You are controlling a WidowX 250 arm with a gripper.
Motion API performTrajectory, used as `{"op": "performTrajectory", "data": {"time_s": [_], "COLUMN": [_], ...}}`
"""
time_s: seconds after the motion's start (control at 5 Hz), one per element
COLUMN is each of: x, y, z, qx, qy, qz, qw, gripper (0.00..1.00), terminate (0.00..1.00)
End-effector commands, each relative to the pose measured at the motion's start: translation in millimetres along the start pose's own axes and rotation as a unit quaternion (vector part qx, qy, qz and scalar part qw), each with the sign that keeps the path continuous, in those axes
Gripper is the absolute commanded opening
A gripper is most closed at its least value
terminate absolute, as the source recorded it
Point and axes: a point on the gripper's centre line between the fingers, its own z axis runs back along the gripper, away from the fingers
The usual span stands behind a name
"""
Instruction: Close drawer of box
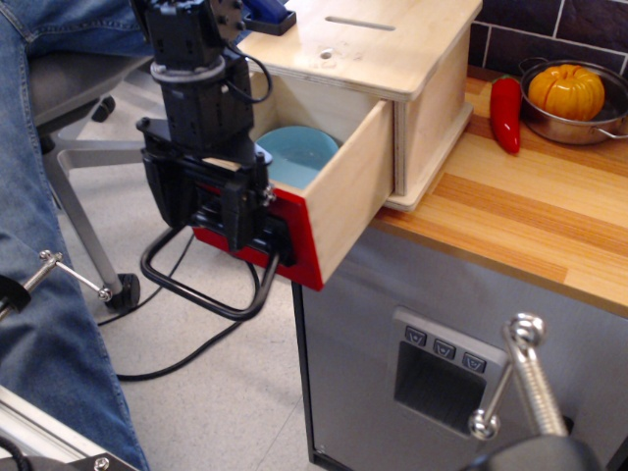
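Note:
The box (392, 49) is a pale plywood housing on the counter's left end, with a slot and a small round hole in its top. Its drawer (343, 196) stands pulled out toward the lower left, with a light blue bowl (294, 152) inside. The black loop handle (196, 294) hangs down from the red front panel (302, 253). My black gripper (211, 211) is low against the red front, covering most of it, just above the handle. Its fingers look spread apart and hold nothing.
A red pepper (506, 113) and a metal pan holding a small pumpkin (566, 90) sit on the wooden counter (530, 216) right of the box. A grey cabinet (432, 373) stands below. A person's jeans leg (39, 294), a chair (78, 108) and a floor cable are at left.

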Motion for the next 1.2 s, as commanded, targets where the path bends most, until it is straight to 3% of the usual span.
{"op": "performTrajectory", "data": {"time_s": [0.0,0.6,0.8,1.0], "x": [49,84,98,112], "y": [13,19,23,26], "z": [21,27,28,28], "qx": [0.026,0.02,0.021,0.041], "qy": [-0.085,-0.161,-0.148,-0.127], "qz": [0.01,0.056,0.069,0.063], "qw": [0.996,0.9852,0.9863,0.9891], "gripper": [1.0,1.0,1.0,1.0], "terminate": [0.0,0.0,0.0,0.0]}}
